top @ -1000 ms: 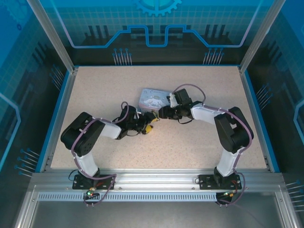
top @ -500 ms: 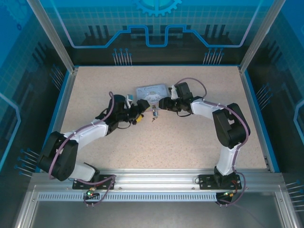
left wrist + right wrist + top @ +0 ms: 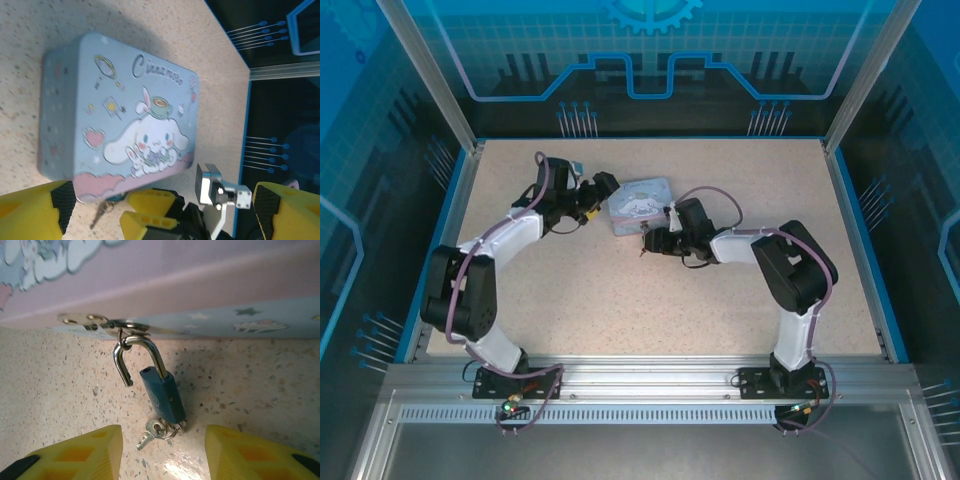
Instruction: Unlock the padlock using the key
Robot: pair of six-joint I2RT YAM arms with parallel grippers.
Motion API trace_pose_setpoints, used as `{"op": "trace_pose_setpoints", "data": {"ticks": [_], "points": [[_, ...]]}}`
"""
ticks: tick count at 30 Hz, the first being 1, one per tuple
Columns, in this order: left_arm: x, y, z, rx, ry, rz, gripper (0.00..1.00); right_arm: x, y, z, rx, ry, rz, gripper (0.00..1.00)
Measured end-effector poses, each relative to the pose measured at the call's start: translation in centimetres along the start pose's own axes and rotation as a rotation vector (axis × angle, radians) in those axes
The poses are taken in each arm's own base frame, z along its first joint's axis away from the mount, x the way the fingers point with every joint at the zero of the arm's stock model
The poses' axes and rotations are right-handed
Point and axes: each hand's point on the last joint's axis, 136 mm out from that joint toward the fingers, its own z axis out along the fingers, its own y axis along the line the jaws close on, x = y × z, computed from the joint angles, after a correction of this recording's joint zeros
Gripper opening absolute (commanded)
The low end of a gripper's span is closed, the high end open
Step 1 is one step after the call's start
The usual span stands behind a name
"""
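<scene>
**Yellow fingers parted, padlock shackle free at the tin's latch**

Right end effector (image 3: pixel 648 242) sits low over the speckled worktop (image 3: pixel 740 180), its yellow fingers (image 3: pixel 75 455) parted and holding nothing. Just ahead of them lies the key (image 3: pixel 152 434), silvery, on a small ring against the bottom end of the padlock (image 3: pixel 162 395). The padlock's blue body rests on the worktop. The short leg of its shackle (image 3: pixel 140 352) is out of the body, while the loop hooks through the latch on the pale blue tin (image 3: pixel 210 285). Beyond the tin's far left corner, the left end effector (image 3: pixel 598 197) hangs spread wide and empty, apart from the padlock.
</scene>
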Motion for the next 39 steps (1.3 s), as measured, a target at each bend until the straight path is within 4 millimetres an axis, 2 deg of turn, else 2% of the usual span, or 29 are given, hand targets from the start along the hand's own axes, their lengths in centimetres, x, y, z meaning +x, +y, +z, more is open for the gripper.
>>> {"op": "trace_pose_setpoints", "data": {"ticks": [4, 9, 22, 24, 29, 39], "points": [[-1.1, 2.1, 1.1, -0.051, 0.01, -0.016, 0.94, -0.3, 0.1, 0.4, 0.006, -0.01, -0.009, 0.46], [-1.4, 4.0, 2.0, -0.094, 0.03, -0.036, 0.95, -0.8, 0.1, 0.8, 0.022, -0.022, -0.029, 0.45], [-2.5, 4.0, 2.9, -0.093, 0.024, -0.04, 0.96, -0.7, 0.2, 1.7, 0.049, -0.01, -0.073, 0.33], [-2.7, 4.2, 3.0, -0.095, 0.022, -0.042, 0.97, -0.7, 0.2, 1.8, 0.051, -0.005, -0.079, 0.27], [-3.1, 4.4, 3.1, -0.098, 0.018, -0.047, 0.97, -0.9, 0.2, 1.8, 0.06, -0.009, -0.083, 0.22], [-3.3, 4.3, 3.2, -0.097, 0.015, -0.038, 0.99, -0.8, 0.0, 1.7, 0.08, 0.007, -0.071, 0.02]]}}
